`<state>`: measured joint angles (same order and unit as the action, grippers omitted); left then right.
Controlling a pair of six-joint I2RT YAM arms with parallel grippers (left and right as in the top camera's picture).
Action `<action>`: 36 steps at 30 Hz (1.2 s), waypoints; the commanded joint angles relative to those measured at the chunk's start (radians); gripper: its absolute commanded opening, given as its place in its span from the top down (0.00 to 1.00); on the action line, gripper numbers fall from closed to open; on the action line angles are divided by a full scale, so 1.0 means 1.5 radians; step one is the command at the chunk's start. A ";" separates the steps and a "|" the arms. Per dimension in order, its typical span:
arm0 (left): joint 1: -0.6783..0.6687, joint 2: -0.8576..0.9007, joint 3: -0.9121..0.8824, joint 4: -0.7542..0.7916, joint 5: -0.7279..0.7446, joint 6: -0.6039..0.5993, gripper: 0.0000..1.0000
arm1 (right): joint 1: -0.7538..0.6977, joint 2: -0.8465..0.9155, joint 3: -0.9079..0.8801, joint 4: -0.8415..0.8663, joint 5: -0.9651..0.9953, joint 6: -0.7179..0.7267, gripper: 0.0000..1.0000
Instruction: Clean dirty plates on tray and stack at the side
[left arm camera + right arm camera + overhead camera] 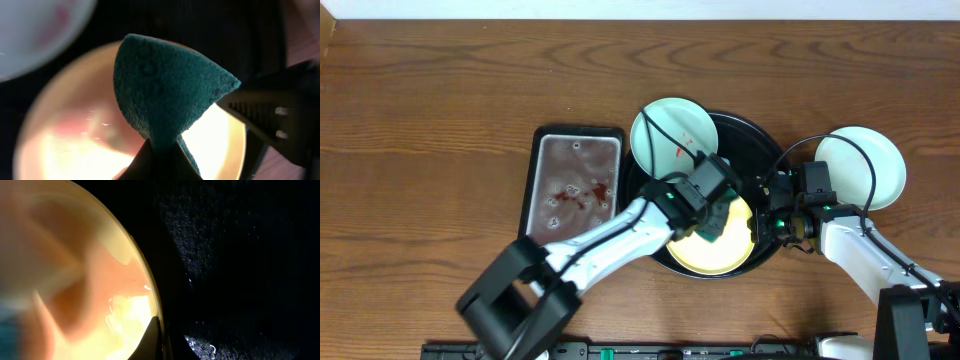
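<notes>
Overhead, the tray [766, 150] sits right of the table's centre, with the grey pan [576, 180], smeared red, just beside it at 9 o'clock. The yellow plate [705, 255] lies inside the tray towards 6 o'clock. One mint plate [665, 130] overlaps the tray's rim at 11 o'clock and carries a red streak. The other mint plate [865, 165] rests on the table near the tray's 3 o'clock side. My left pincer [712, 212] reaches in from 7 o'clock and hangs over the yellow plate, clamped on a dark green sponge [718, 228]. My right pincer [767, 218] comes from 4 o'clock and meets the yellow plate's edge at its 3 o'clock side.

Left wrist: my fingers [142, 165] pinch the sponge [165, 95] at its lower tip, so it bulges upward into a rounded wedge. The yellow plate [70, 145] fills the ground below it. The smeared mint plate [35, 30] shows at 10 o'clock, blurred. My right pincer's dark finger [265, 115] enters from 3 o'clock, its tip over the plate's edge.

Right wrist: the yellow plate [90, 280] takes up the left half, and its rim curves down to 6 o'clock. There my finger [152, 340] lies on the inner side of the rim, drawn tight against it and gripping the plate. The tray's [240, 255] black floor, speckled with droplets, covers the right half.
</notes>
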<state>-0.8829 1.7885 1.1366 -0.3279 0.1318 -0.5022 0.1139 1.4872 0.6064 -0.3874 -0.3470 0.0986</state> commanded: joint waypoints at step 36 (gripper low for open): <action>0.414 -0.103 -0.044 -0.188 -0.028 0.151 0.92 | 0.004 0.004 -0.009 0.008 0.019 0.001 0.91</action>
<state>-0.3058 1.5845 1.0843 -0.6201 0.0734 -0.3149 0.1146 1.4872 0.6060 -0.3779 -0.3382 0.1001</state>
